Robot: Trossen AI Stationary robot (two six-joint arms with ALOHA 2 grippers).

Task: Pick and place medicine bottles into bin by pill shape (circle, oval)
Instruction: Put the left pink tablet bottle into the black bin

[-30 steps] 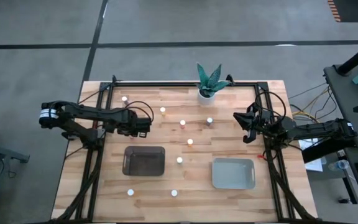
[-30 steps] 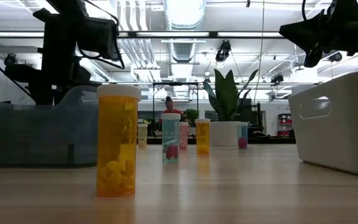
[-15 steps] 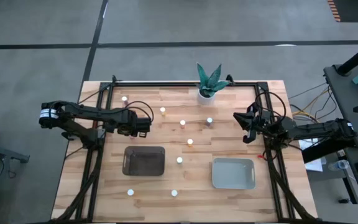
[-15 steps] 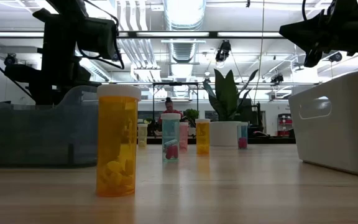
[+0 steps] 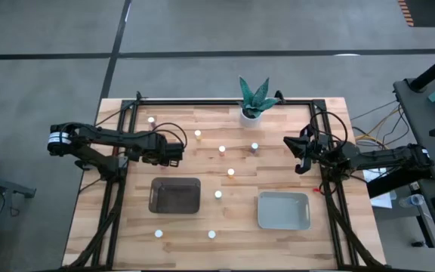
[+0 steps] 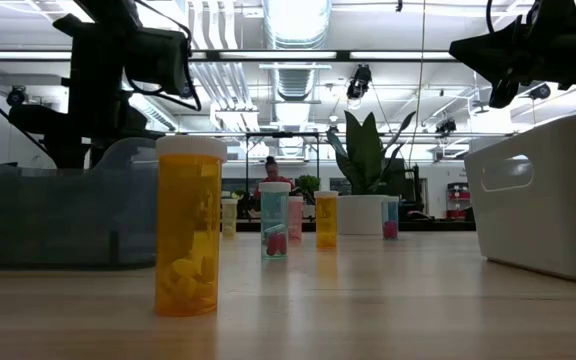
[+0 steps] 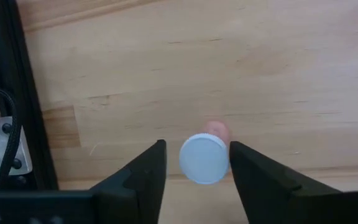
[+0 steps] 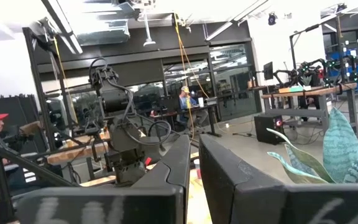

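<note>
We log the left gripper (image 5: 178,152) above the table's left part, just beyond the dark bin (image 5: 175,195). Its fingers (image 7: 143,177) stand apart, straddling a white-capped medicine bottle (image 7: 204,158) without visible contact. Other bottles (image 5: 231,171) stand mid-table, two near the front edge (image 5: 211,234). The pale bin (image 5: 283,211) sits front right. The right gripper (image 5: 296,154) waits at the right edge, fingers nearly together, holding nothing.
</note>
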